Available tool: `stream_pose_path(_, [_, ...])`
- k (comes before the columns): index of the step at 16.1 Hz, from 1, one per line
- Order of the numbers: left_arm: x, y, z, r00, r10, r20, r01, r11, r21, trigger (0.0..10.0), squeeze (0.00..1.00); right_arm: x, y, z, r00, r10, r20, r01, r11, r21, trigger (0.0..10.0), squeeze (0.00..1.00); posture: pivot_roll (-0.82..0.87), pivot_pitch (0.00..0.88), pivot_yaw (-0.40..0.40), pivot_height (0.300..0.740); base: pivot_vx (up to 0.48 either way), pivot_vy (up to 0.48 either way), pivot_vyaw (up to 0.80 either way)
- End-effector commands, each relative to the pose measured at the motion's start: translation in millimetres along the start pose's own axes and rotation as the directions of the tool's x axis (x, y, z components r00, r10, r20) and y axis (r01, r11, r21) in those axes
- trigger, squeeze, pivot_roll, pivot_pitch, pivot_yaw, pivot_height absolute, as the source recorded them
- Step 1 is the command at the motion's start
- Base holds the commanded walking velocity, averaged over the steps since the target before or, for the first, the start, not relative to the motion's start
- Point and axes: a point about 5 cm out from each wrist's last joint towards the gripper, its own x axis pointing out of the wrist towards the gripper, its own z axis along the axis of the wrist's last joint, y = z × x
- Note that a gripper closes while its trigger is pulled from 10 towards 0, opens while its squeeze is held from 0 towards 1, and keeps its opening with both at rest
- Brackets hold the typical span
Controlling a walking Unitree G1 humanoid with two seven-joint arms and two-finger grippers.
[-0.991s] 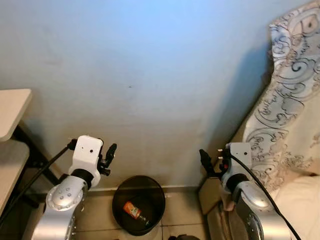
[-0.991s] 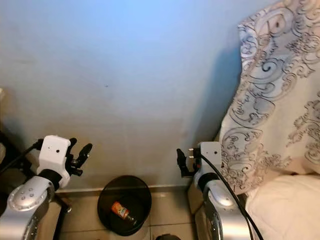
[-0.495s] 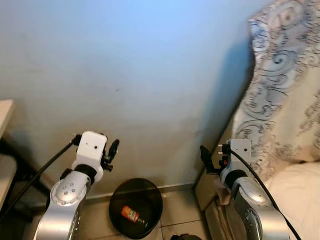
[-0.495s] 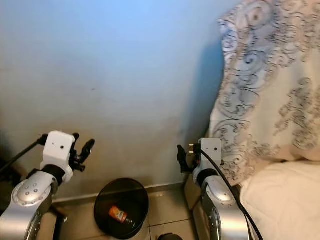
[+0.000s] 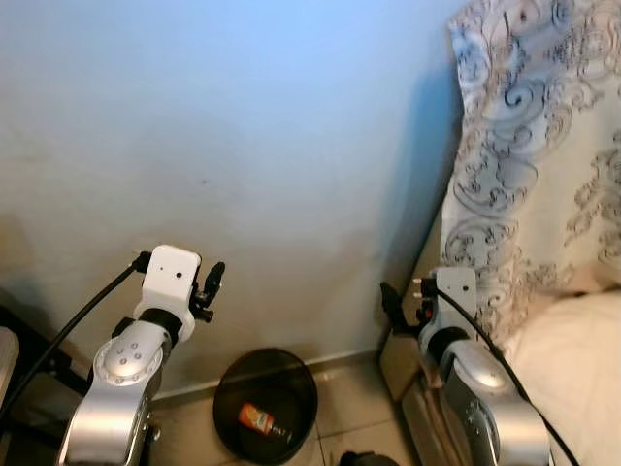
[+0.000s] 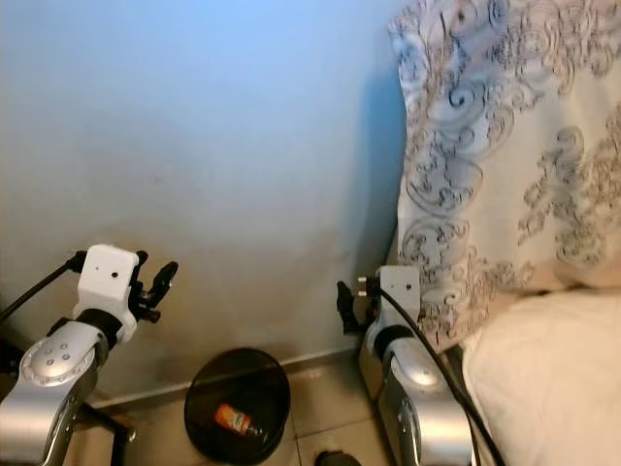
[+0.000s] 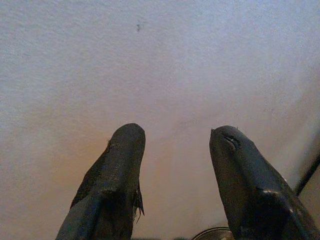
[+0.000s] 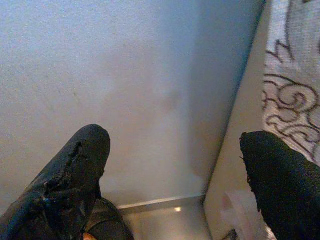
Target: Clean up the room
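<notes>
A round black bin (image 5: 265, 406) stands on the tiled floor against the pale blue wall, between my two arms. Inside it lies a small orange and white bottle (image 5: 258, 418). My left gripper (image 5: 212, 283) is raised above and left of the bin, its fingers (image 7: 118, 170) open and empty toward the wall. My right gripper (image 5: 391, 307) is held up to the right of the bin, near the edge of the bed, also open with nothing in it (image 8: 175, 170).
A bed with a patterned cream cover (image 5: 534, 184) and a white pillow or mattress (image 5: 572, 369) fills the right side. Its frame corner (image 5: 398, 364) sits close to the bin. Dark furniture legs (image 5: 29, 359) show at the far left.
The whole view has swung to the right: the table at the left has slid out of sight and the bed takes more of the picture. Both grippers stay raised and open.
</notes>
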Motion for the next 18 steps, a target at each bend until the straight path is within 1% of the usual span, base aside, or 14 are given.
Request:
stream_pose_path(1, [-0.1,-1.0,-2.9,1.000,-0.004,-0.010,0.004,1.000,-0.004,10.0,0.00,0.6,-0.6,-1.3,1.000,-0.007,-0.008,0.007,1.000,-0.006,10.0,1.00,-0.04,0.000,0.056,0.740,-0.307,0.000,-0.46])
stream_pose_path(5, [-0.9,0.6,-3.9,1.000,0.006,-0.013,-0.006,1.000,-0.011,10.0,0.00,6.2,1.7,2.4,1.000,0.016,-0.003,-0.016,0.999,-0.039,10.0,1.00,-0.02,0.000,0.024,0.740,-0.310,0.000,0.00])
stream_pose_path(11, [-0.2,0.5,-5.8,1.000,0.019,-0.012,-0.020,1.000,-0.017,10.0,0.00,10.7,0.5,6.9,1.000,0.030,0.003,-0.030,0.997,-0.064,10.0,1.00,-0.03,0.000,0.009,0.740,-0.307,0.000,0.00])
stream_pose_path(14, [0.0,0.2,-7.1,1.000,0.025,-0.014,-0.026,1.000,-0.017,10.0,0.00,10.1,-0.4,5.5,1.000,0.025,-0.006,-0.025,0.998,-0.060,10.0,1.00,-0.03,0.000,0.008,0.740,0.000,0.000,-0.73])
stream_pose_path(16, [-0.7,-1.6,-9.4,1.000,0.015,-0.025,-0.016,0.999,-0.042,10.0,0.00,8.4,-2.3,5.0,1.000,0.012,-0.003,-0.013,0.998,-0.065,10.0,1.00,-0.03,0.000,0.009,0.740,0.000,0.000,-0.73])
stream_pose_path(18, [-0.8,-2.1,-10.1,0.999,0.012,-0.031,-0.013,0.999,-0.052,10.0,0.00,8.1,-2.6,5.0,1.000,0.009,-0.001,-0.009,0.998,-0.064,10.0,1.00,-0.03,0.000,0.009,0.740,0.000,0.000,-0.73])
